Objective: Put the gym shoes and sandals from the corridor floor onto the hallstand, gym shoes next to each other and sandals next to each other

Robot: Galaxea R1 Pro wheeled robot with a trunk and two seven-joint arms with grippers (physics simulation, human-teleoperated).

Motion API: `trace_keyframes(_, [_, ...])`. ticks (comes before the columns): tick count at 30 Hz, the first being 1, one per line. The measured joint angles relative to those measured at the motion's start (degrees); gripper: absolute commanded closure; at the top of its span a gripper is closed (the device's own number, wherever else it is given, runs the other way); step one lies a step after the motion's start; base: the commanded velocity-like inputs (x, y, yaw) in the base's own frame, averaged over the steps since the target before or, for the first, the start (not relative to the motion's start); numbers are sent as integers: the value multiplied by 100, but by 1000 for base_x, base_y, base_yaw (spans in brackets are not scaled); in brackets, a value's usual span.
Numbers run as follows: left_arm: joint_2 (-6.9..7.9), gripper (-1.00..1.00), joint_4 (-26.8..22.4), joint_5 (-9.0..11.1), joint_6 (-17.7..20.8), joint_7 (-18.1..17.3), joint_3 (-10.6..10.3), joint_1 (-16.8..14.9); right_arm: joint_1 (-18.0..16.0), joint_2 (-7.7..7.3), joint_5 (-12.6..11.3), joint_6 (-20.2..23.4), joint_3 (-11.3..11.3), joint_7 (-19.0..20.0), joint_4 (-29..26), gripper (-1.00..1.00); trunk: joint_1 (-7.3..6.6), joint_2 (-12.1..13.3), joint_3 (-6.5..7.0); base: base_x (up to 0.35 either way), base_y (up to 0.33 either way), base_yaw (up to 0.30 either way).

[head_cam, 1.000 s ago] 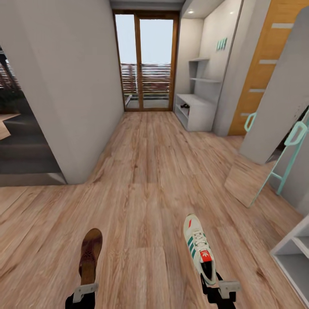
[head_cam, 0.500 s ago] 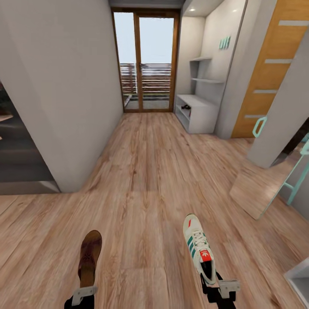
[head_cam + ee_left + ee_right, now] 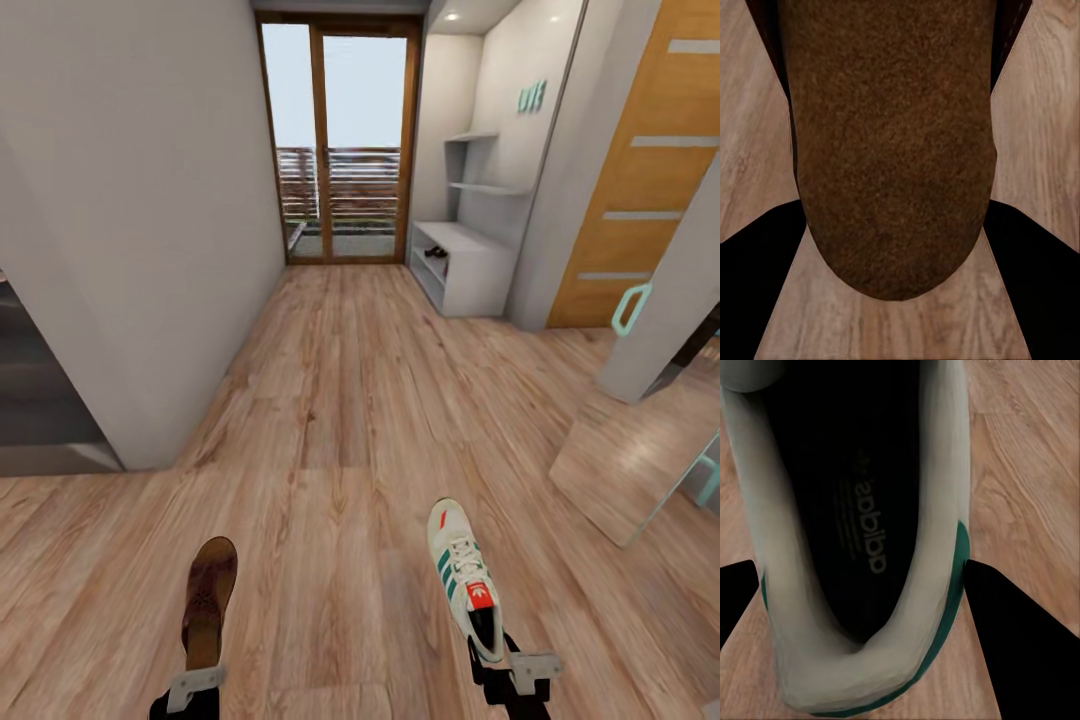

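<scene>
A brown sandal (image 3: 208,598) hangs over the corridor floor (image 3: 340,400), held at its heel by my left gripper (image 3: 195,685). Its brown footbed (image 3: 892,150) sits between the black fingers (image 3: 750,281) in the left wrist view. On the other side, my right gripper (image 3: 515,670) is shut on the heel of a white gym shoe (image 3: 465,580) with green stripes and a red tongue patch. The right wrist view looks into the shoe's dark opening (image 3: 862,547). Far ahead on the right stands the pale grey hallstand (image 3: 470,265); small dark things (image 3: 436,251) lie in its upper slot, too small to identify.
The corridor runs ahead to a glass door (image 3: 340,150). A grey wall corner (image 3: 150,300) juts in on the left. On the right are an orange wooden door (image 3: 640,180), a grey panel with a teal handle (image 3: 632,308) and a leaning reflective panel (image 3: 630,460).
The camera has moved forward along the corridor, so the hallstand and the doors look nearer. Both shoes stay held in the same place.
</scene>
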Motion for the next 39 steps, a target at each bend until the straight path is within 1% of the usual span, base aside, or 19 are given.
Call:
trace_keyframes(5, [0,100,0,11,-3,0,1,3,0,0,-3,3,-3,-7,0,100,0,0,0,339,0,0])
trace_keyframes(8, [-2,100,0,107,-23,-1,0,6,0,0,-3,7,-6,-8,3,100,0,0,0,339,0,2])
trace_keyframes(9, [-1,100,-1,209,-34,-5,0,8,0,2,-4,7,-7,-8,1,100,0,0,0,339,0,17])
trace_keyframes(12, [0,100,-1,245,-37,-7,-3,9,-1,1,-5,4,-5,-7,0,100,0,0,-1,339,0,107])
trace_keyframes(19, [-7,100,1,267,-43,-7,-6,9,-1,4,1,-6,9,-7,0,100,0,0,-5,339,0,183])
trace_keyframes(39, [-8,100,2,261,-47,-8,-10,8,0,0,-4,-9,-4,-6,-1,100,0,0,10,339,0,16])
